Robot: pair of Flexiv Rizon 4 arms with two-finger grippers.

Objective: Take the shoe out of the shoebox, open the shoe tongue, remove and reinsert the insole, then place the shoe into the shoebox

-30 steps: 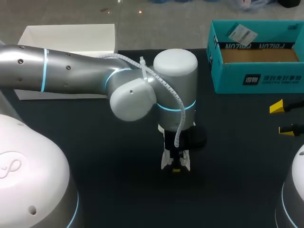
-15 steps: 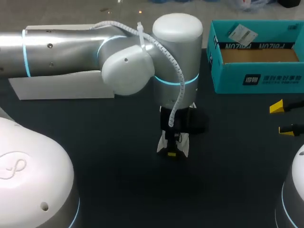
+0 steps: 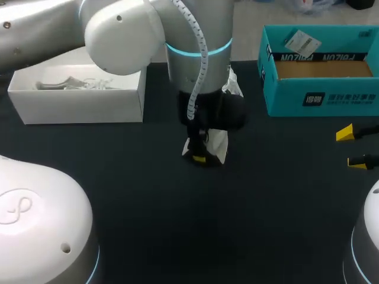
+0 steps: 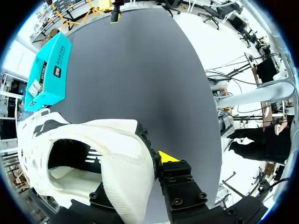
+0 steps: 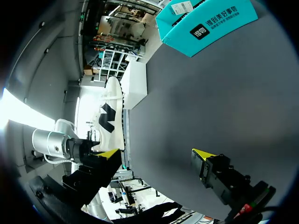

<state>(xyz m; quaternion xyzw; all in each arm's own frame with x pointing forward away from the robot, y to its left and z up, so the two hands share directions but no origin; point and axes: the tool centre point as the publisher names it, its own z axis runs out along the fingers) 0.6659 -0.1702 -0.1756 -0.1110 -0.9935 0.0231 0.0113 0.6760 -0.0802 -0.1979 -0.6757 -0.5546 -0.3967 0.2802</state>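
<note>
In view are one white shoe (image 4: 122, 161), two open boxes, namely a teal shoebox (image 3: 284, 99) and a white box (image 3: 77, 107), and two yellow-tipped grippers, the left gripper (image 3: 200, 158) and the right gripper (image 5: 156, 154).

Robotics lab, dark worktable (image 3: 278, 207), robot arm (image 3: 198, 53)
</note>
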